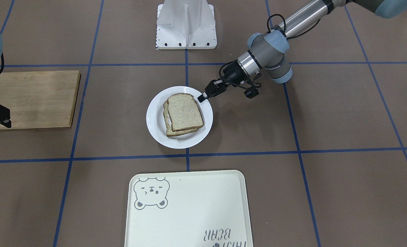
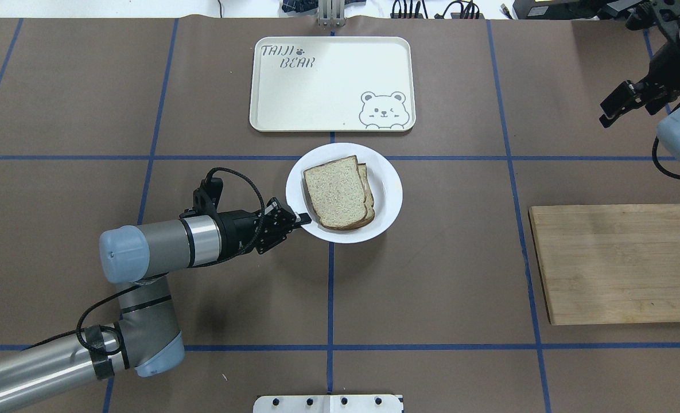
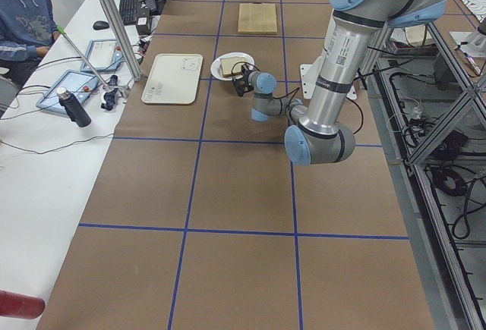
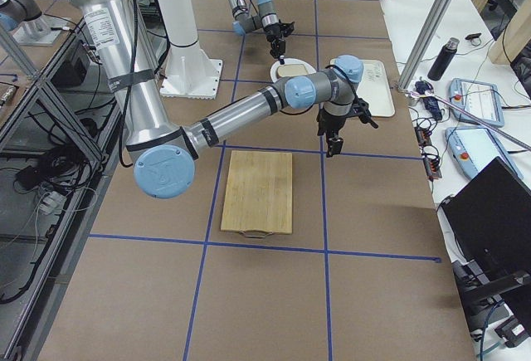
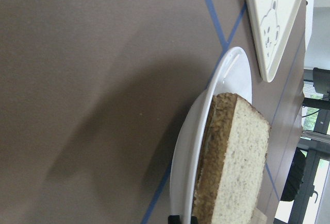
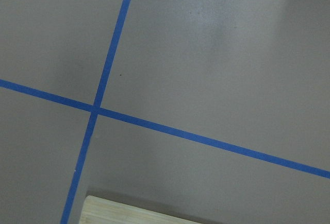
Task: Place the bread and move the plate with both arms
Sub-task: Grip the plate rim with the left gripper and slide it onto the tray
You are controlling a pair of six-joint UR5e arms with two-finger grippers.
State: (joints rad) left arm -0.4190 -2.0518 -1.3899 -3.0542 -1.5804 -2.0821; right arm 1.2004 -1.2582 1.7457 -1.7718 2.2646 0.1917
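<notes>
The bread (image 2: pixel 337 192) is laid on the plate (image 2: pixel 388 189), stacked slightly askew over a lower slice (image 2: pixel 368 198). The plate is held up off the desk (image 2: pixel 431 275) just beside the tray (image 2: pixel 328 86). The left tool (image 2: pixel 302 218) appears to be pinched together on the plate's robot-side rim (a thin, glossy edge). If the plate is lifted higher or carried from that side alone, it may be tilted and the slices shed, or the rim may be lost from the pinch. The right tool (image 2: pixel 612 112) is held well apart from the plate; it is open.
</notes>
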